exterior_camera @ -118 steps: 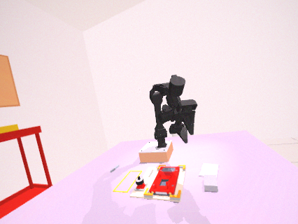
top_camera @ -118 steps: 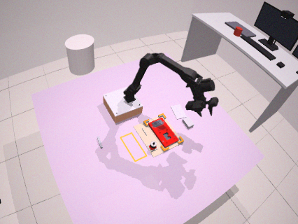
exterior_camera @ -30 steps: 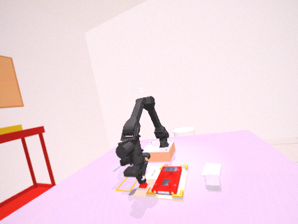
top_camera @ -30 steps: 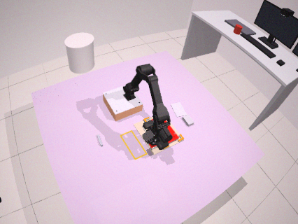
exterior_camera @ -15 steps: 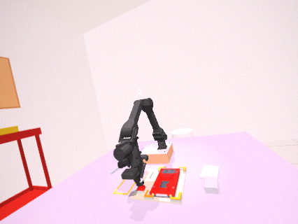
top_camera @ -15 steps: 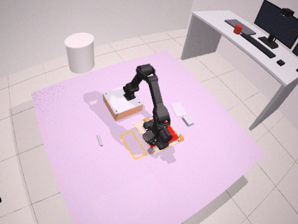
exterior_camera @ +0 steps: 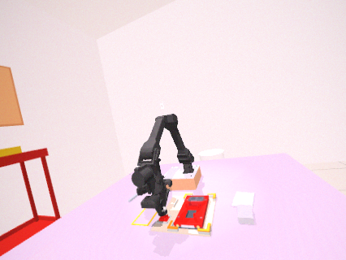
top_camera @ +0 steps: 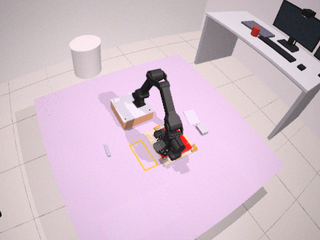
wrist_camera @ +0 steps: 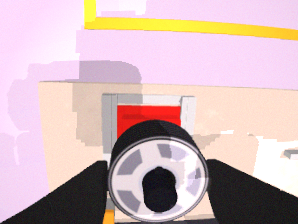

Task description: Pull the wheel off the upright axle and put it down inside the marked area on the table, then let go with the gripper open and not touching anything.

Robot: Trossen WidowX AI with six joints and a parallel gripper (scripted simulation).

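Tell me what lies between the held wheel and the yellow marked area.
In the wrist view, beyond the wheel clamped in the gripper come the red fixture, the tan board's edge, then bare lilac table up to the yellow outline.

The top view looks steeply down from high and far back, taking in the whole table (top_camera: 75, 187) and the arm (top_camera: 167, 101). The exterior view sits low beyond the table's edge, facing the arm (exterior_camera: 156, 142) side-on. The wrist view looks down past the fingers, close above the yellow outline (wrist_camera: 180, 26) that all three share.
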